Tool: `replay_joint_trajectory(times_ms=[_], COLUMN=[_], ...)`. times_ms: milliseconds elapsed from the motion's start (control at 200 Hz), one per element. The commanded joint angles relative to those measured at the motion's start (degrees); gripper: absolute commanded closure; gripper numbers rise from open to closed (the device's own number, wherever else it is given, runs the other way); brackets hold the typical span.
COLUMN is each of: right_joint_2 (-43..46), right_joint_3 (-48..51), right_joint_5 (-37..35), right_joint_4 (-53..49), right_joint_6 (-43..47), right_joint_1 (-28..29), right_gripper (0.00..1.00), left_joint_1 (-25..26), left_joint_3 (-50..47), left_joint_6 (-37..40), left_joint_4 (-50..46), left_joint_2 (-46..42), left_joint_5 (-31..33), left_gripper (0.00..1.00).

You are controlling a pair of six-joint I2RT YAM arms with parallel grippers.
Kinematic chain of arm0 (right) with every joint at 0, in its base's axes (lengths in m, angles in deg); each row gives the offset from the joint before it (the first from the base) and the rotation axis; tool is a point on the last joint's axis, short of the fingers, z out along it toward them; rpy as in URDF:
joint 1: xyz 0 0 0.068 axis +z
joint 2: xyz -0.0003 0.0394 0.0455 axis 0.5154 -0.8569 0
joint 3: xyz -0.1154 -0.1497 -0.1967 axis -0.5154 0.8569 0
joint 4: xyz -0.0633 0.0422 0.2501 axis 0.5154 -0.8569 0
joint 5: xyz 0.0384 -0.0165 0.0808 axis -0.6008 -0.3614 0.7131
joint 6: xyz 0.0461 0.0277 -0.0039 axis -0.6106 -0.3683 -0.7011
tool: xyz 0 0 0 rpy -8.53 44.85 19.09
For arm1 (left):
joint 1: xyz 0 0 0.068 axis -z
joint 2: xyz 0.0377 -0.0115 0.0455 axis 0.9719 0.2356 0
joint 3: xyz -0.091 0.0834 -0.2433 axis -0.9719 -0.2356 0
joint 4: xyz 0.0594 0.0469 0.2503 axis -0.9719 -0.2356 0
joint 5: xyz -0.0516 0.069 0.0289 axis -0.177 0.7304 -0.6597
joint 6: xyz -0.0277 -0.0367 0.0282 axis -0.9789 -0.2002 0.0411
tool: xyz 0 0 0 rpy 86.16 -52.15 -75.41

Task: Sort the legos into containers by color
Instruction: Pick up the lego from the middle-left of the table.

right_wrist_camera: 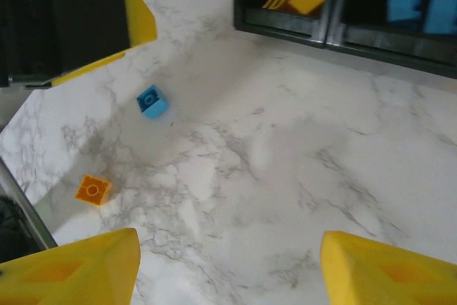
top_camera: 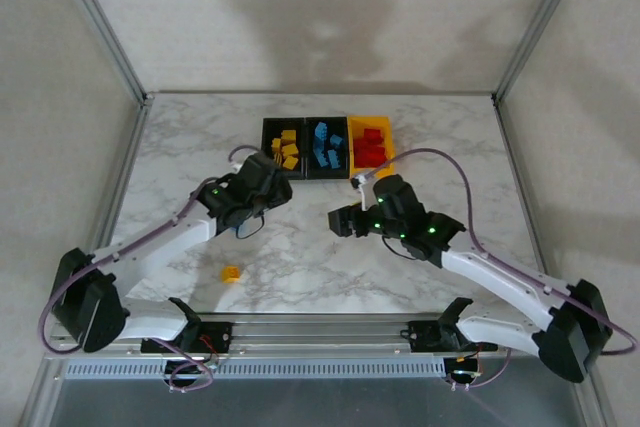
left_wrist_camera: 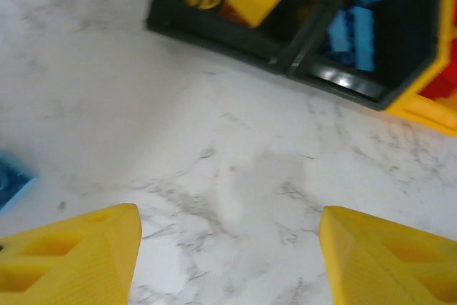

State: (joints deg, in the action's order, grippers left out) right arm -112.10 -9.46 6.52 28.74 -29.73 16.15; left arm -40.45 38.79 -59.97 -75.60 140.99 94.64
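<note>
We see the left gripper [left_wrist_camera: 228,248] and right gripper [right_wrist_camera: 228,262] spread empty; a yellow lego [top_camera: 231,273] lies near, bins [top_camera: 310,176] far.

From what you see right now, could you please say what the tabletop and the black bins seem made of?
Tabletop: marble or marble-look laminate, smooth; grey veins on white. Black bins: likely moulded plastic, glossy; bright glare along the rim.

Soft even light, broad shadows on the wall [top_camera: 330,17], wrist views blurred.
</note>
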Motion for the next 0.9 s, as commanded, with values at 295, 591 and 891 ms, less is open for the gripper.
replay_joint_trajectory(times_ms=[295, 591, 891], right_joint_2=[-10.01, -8.61, -8.76], right_joint_3=[-6.41, -5.26, -5.19], right_joint_5=[-2.95, -4.68, -6.29], right_joint_4=[6.85, 6.09, 5.65], right_joint_6=[1.95, 1.42, 1.35], right_joint_1=[6.09, 6.34, 6.33], right_gripper=[0.33, 0.33, 0.33], left_joint_1=[-5.83, -10.32, -11.75], left_joint_3=[-6.44, -7.21, -6.93], left_joint_6=[-14.58, -16.36, -15.7], left_joint_4=[-4.25, -3.03, -0.93], left_joint_2=[3.61, 8.3, 14.74], left_joint_5=[3.84, 4.11, 2.31], left_gripper=[0.16, 0.11, 0.13])
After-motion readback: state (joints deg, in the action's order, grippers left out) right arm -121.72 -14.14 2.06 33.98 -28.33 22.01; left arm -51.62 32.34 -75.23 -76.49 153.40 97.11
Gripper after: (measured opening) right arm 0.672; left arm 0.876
